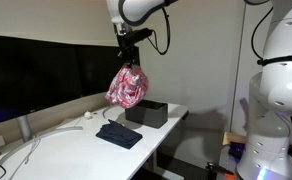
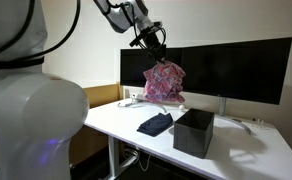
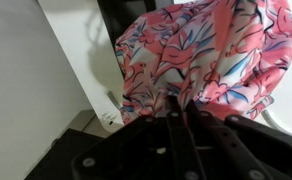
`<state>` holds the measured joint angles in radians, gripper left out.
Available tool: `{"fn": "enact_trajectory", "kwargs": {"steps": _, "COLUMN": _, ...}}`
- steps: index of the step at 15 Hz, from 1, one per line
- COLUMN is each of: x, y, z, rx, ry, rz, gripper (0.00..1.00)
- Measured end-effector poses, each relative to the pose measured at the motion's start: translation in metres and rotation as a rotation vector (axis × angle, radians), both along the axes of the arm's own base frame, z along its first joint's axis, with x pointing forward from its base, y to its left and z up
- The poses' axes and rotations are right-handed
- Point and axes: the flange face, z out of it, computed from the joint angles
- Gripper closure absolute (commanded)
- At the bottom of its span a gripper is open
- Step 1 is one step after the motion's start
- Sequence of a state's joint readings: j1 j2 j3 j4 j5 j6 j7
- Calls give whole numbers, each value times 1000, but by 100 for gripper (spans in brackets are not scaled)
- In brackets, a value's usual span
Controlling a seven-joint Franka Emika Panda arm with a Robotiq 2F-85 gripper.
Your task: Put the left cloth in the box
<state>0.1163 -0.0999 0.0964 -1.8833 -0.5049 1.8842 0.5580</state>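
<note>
My gripper (image 1: pixel 130 62) is shut on a pink floral cloth (image 1: pixel 127 87) and holds it in the air, hanging bunched above the white table. In an exterior view the cloth (image 2: pixel 164 82) hangs behind and left of the black box (image 2: pixel 194 132). The box (image 1: pixel 146 113) sits open-topped near the table's far edge, just below and right of the cloth. A dark blue cloth (image 1: pixel 119 134) lies flat on the table beside the box; it also shows in an exterior view (image 2: pixel 156 123). In the wrist view the pink cloth (image 3: pixel 206 50) fills the frame above my closed fingers (image 3: pixel 183 105).
The white table (image 1: pixel 76 150) carries white cables (image 1: pixel 26 150) and a small round object (image 1: pixel 87 115). A large dark monitor (image 2: pixel 236 65) stands behind the table. A white robot body (image 1: pixel 276 90) stands beside the table.
</note>
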Motion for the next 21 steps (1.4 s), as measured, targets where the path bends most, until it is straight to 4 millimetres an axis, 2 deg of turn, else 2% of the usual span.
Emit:
{"fn": "enact_trajectory", "kwargs": {"steps": 4, "x": -9, "y": -38, "z": 13, "rx": 3, "ry": -24, "rz": -71, "gripper": 98}}
{"fn": "enact_trajectory", "kwargs": {"steps": 7, "x": -16, "y": -58, "z": 17, "rx": 5, "ry": -35, "rz": -117, "gripper": 98}}
{"fn": "enact_trajectory", "kwargs": {"steps": 21, "x": -38, "y": -110, "z": 8, "rx": 19, "ry": -58, "rz": -280, "gripper": 98}}
